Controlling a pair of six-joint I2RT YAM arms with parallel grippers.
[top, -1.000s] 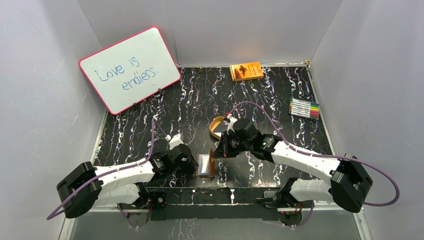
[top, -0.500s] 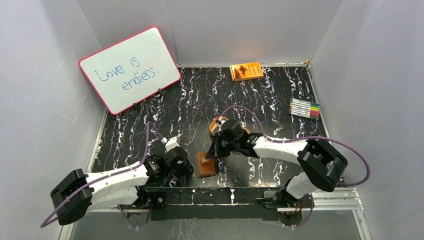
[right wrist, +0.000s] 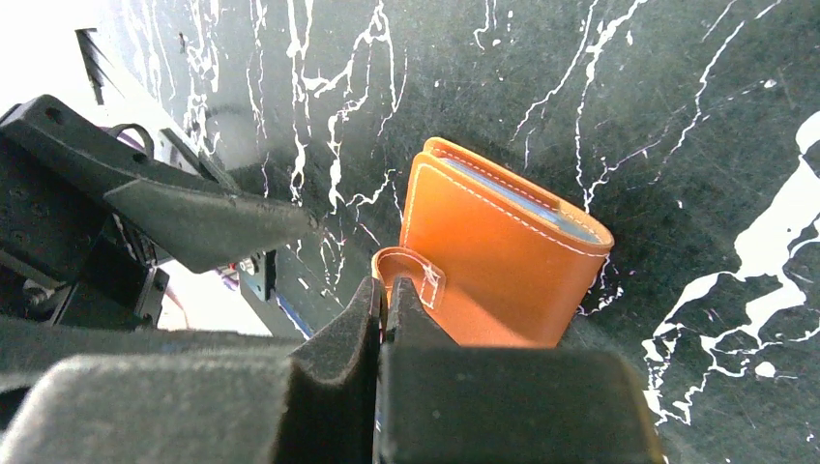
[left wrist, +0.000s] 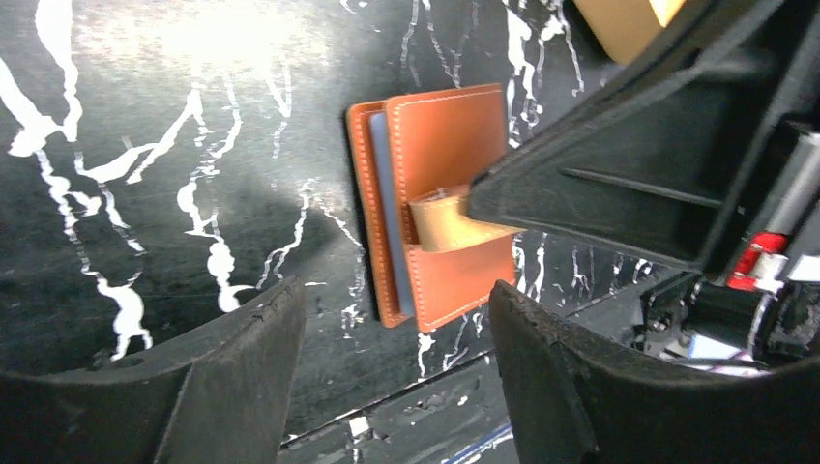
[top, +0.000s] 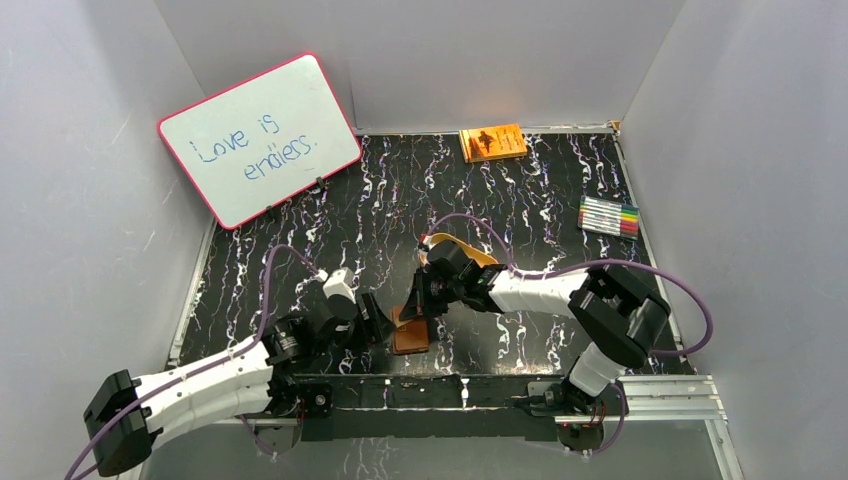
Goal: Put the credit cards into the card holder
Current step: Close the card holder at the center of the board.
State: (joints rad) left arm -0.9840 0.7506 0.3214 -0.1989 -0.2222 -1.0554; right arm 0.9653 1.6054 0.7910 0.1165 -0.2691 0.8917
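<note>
Black, white-veined tabletop (top: 560, 200) carries the brown card holder (left wrist: 445, 145) near its front edge, between the two arms. It is folded shut, with the edge of a pale bluish credit card (left wrist: 379, 193) showing in the fold. The right tool (right wrist: 385, 302) is pinched tight on its strap (left wrist: 440, 220). The left tool (left wrist: 395, 319) stands spread wide just beside it, gripping nothing.

from above, the light falls soft and even on the pale walls (top: 90, 150). in my left wrist view, glare washes out the table (left wrist: 193, 39) at 11 o'clock, and my fingers (left wrist: 222, 387) blur dark at 6. in my right wrist view, 10 o'clock is blown white and the card holder (right wrist: 493, 261) is sharp.
</note>
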